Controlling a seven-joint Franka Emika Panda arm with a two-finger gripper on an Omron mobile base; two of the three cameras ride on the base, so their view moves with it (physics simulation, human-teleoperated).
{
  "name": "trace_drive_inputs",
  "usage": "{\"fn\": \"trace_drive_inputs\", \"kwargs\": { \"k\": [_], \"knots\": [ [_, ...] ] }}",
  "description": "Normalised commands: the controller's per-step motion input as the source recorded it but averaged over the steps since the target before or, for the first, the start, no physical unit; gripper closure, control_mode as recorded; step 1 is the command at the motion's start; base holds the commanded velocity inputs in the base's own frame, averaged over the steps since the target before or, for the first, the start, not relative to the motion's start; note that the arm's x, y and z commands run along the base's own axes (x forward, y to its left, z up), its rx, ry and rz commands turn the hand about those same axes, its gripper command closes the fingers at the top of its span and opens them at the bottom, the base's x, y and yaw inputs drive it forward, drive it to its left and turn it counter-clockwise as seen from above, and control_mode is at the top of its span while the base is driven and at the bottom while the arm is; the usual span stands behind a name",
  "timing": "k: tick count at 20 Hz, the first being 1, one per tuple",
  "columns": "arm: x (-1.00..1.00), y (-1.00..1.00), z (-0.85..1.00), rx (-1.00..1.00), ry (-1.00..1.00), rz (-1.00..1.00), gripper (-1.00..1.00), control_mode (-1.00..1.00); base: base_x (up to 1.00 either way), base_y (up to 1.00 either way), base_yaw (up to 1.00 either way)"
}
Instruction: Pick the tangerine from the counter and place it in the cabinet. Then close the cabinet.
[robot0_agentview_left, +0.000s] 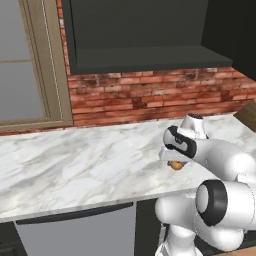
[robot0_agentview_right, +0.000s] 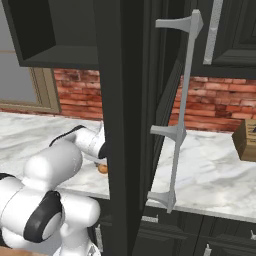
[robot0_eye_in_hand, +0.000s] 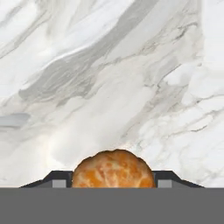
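Down on the counter (robot0_agentview_left: 90, 160), the tangerine (robot0_eye_in_hand: 113, 169) sits between the two dark fingertips (robot0_eye_in_hand: 59, 179) of the claw (robot0_eye_in_hand: 113, 183), as the hand view shows it: one tip is just beside each flank of the fruit, and the marble spreads away beyond it. Whether the tips press the fruit or stand a hair off it cannot be told, so the claw's state stays uncertain; it is neither fully spread nor pressed together.

From the left base view the tangerine (robot0_agentview_left: 176, 165) peeks out as an orange-brown spot under the white hand, resting on the counter near its front edge, with the claw (robot0_agentview_left: 176, 161) lowered over it. The cabinet (robot0_agentview_left: 150, 60) hangs on the red brick wall (robot0_agentview_left: 150, 100) above and behind the tangerine, its dark interior shelf exposed. A tan-framed window (robot0_agentview_left: 35, 100) stands to the left of the cabinet.

In the right base view the cabinet's open door (robot0_agentview_right: 125, 125) stands edge-on in front of the tangerine (robot0_agentview_right: 102, 169), hiding part of it, and carries a long grey handle (robot0_agentview_right: 180, 115). A brown box (robot0_agentview_right: 246, 140) rests on the counter (robot0_agentview_right: 210, 170) well to the right of the tangerine.
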Motion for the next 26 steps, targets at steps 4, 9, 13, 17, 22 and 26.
{"fn": "trace_drive_inputs", "kwargs": {
  "k": [4,9,13,17,22,26],
  "knots": [
    [-0.03,0.42,1.00,0.00,-0.14,0.00,1.00,-1.00,0.00,0.00,0.00],
    [0.00,0.31,1.00,0.00,-0.21,0.00,1.00,-1.00,0.00,0.00,0.00],
    [0.00,0.26,1.00,0.00,-0.26,0.00,1.00,-1.00,0.00,0.00,0.00],
    [-0.01,0.12,1.00,0.00,-0.26,0.00,1.00,-1.00,0.00,0.00,0.00],
    [0.00,0.03,1.00,0.00,-0.17,-0.03,1.00,-1.00,0.00,0.00,0.00],
    [0.06,0.03,0.99,0.00,-0.25,-0.06,1.00,-1.00,0.00,0.00,0.00]
  ]
}}
